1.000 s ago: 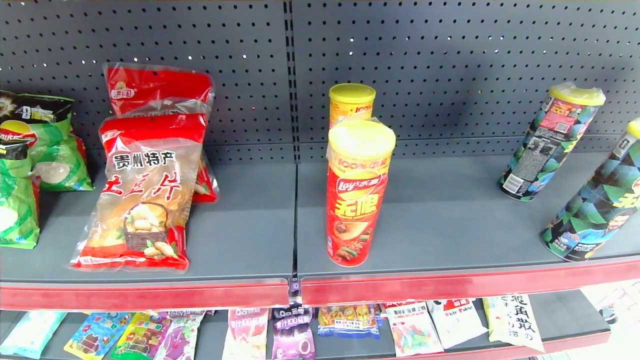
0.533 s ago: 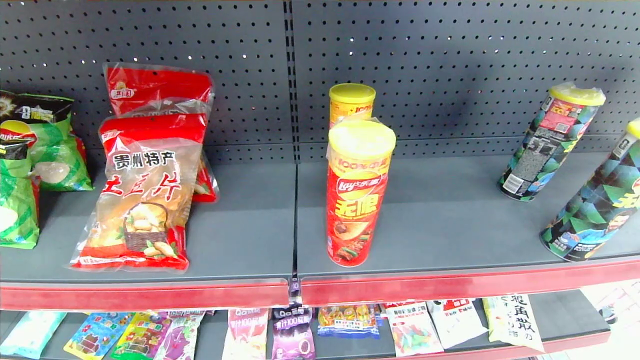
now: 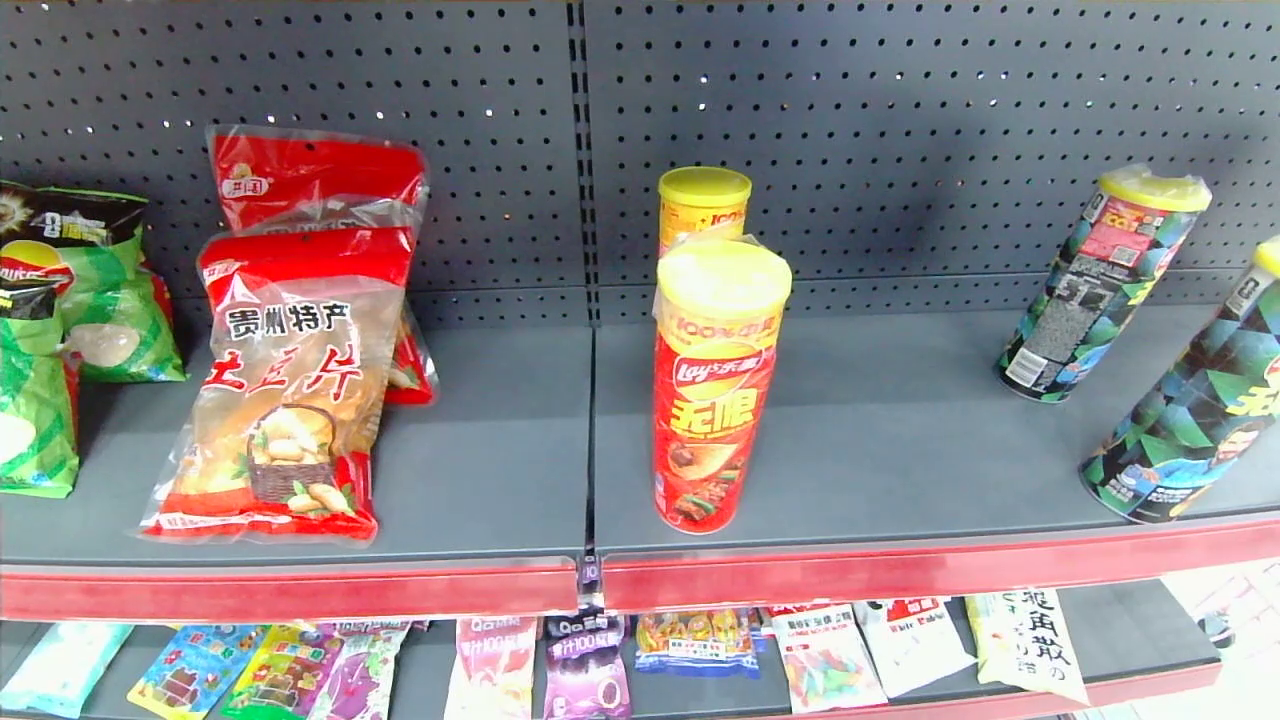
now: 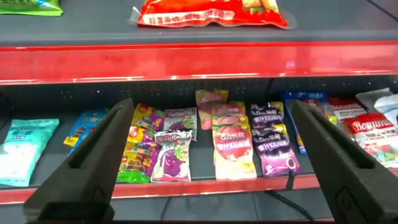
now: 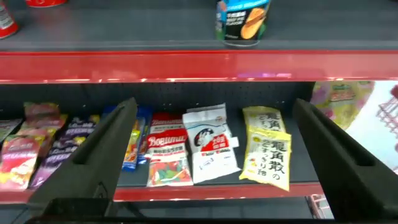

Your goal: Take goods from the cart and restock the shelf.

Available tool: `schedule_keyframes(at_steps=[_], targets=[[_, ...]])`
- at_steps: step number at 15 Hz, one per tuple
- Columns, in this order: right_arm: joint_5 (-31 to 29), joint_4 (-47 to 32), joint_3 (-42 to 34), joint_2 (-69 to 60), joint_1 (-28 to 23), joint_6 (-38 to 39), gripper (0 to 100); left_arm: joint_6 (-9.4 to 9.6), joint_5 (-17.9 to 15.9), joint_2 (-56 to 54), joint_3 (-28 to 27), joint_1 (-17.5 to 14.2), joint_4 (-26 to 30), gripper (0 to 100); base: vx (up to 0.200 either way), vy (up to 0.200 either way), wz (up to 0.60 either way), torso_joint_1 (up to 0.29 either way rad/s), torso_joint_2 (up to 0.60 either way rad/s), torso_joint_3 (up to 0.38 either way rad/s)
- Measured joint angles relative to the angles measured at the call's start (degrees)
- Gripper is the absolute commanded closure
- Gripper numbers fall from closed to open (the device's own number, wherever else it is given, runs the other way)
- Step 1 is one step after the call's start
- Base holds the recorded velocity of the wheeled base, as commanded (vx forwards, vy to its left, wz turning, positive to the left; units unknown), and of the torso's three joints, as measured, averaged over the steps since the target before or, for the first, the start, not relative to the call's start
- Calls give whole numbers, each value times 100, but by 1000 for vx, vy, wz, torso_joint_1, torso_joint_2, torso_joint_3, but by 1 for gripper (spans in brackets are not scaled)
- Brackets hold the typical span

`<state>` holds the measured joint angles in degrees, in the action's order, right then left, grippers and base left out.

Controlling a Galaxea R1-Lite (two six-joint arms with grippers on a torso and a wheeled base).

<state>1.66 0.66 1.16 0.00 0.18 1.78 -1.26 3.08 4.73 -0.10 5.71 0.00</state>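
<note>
The grey shelf (image 3: 900,450) with a red front lip carries red snack bags (image 3: 285,390) on the left, two red chip cans with yellow lids (image 3: 715,390) in the middle and two dark patterned cans (image 3: 1100,290) at the right. My left gripper (image 4: 211,168) is open and empty, in front of the lower shelf's candy bags (image 4: 230,143), below the red lip. My right gripper (image 5: 214,162) is open and empty too, facing the lower shelf's white and yellow packets (image 5: 211,152).
Green chip bags (image 3: 40,330) stand at the shelf's far left. Bare shelf lies between the red bags and the red cans, and between the red cans and the dark ones. The perforated back panel (image 3: 900,130) closes the rear.
</note>
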Motion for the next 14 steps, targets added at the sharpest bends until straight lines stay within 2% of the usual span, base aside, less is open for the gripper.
schedule_keyframes(at_steps=[1, 4, 6, 8, 14], targets=[[12, 23, -4, 0, 0, 223, 0, 0, -5, 0, 0, 0, 2, 0, 0, 0, 0, 0, 0, 0], [-24, 18, -4, 0, -7, -88, 0, 6, -7, 0, 2, 0, 2, 0, 0, 0, 0, 0, 0, 0], [-300, -28, -32, 0, -11, -61, 0, 26, -5, 0, 2, 0, 2, 0, 0, 0, 0, 0, 0, 0], [-252, -52, -94, 0, -16, -229, 0, 112, -22, 4, 2, 0, 2, 0, 0, 0, 0, 0, 0, 0], [-241, -55, -116, 0, -18, -180, 0, 126, -24, 12, 2, 0, 2, 0, 0, 0, 0, 0, 0, 0]])
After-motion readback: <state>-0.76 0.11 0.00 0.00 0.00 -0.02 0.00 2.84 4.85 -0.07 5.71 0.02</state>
